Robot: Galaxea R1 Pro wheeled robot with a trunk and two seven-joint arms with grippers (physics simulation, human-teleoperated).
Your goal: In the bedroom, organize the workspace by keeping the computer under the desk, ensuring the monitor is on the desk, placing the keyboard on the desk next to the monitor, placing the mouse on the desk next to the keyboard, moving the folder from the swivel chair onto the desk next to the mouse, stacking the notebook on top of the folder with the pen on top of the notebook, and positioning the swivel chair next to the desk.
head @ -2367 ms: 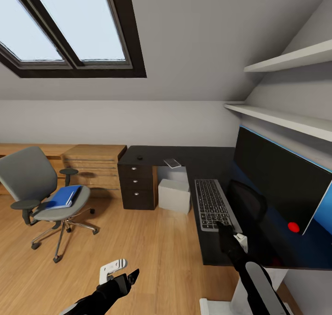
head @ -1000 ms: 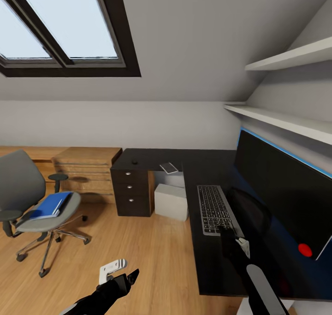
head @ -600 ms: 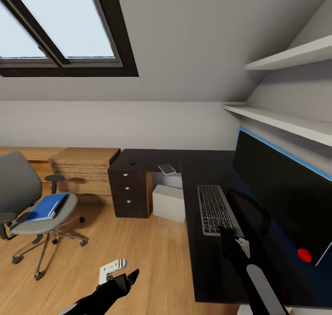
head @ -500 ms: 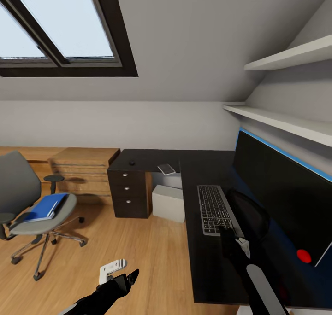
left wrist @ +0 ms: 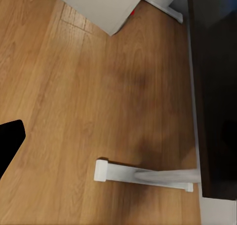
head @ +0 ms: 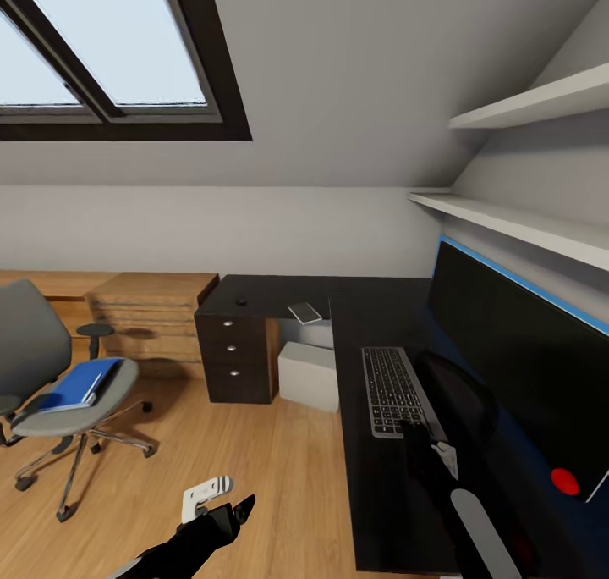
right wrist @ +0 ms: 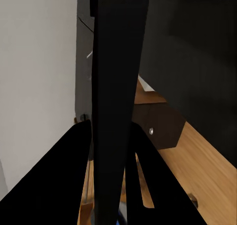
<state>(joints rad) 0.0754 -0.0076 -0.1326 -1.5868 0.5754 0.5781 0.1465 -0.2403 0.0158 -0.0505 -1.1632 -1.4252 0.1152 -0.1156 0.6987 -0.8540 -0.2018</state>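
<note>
The large black monitor (head: 518,350) stands tilted over the right wing of the black desk (head: 283,289). My right gripper (head: 416,437) is down by its curved foot. In the right wrist view a flat black slab (right wrist: 116,101) sits between the fingers, with the jaws shut on it. My right gripper holds the keyboard (head: 391,388) over the desk beside the monitor. On the far wing are the small black mouse (head: 243,300) and the notebook (head: 305,312). Under the desk stands the light grey computer (head: 309,376). The blue folder (head: 80,383) rests on the swivel chair (head: 34,342). My left gripper (head: 218,501) hangs open over the floor.
A wooden dresser (head: 156,308) stands left of the desk's drawer unit (head: 237,355). Two white wall shelves (head: 516,113) run above the monitor. A white desk foot (left wrist: 143,174) lies on the wood floor (left wrist: 74,111) near my left gripper. A skylight (head: 110,46) is overhead.
The whole view has shifted, so the chair, dresser and drawer unit sit further left in the picture. The keyboard stays in my right gripper, and both arms keep their pose.
</note>
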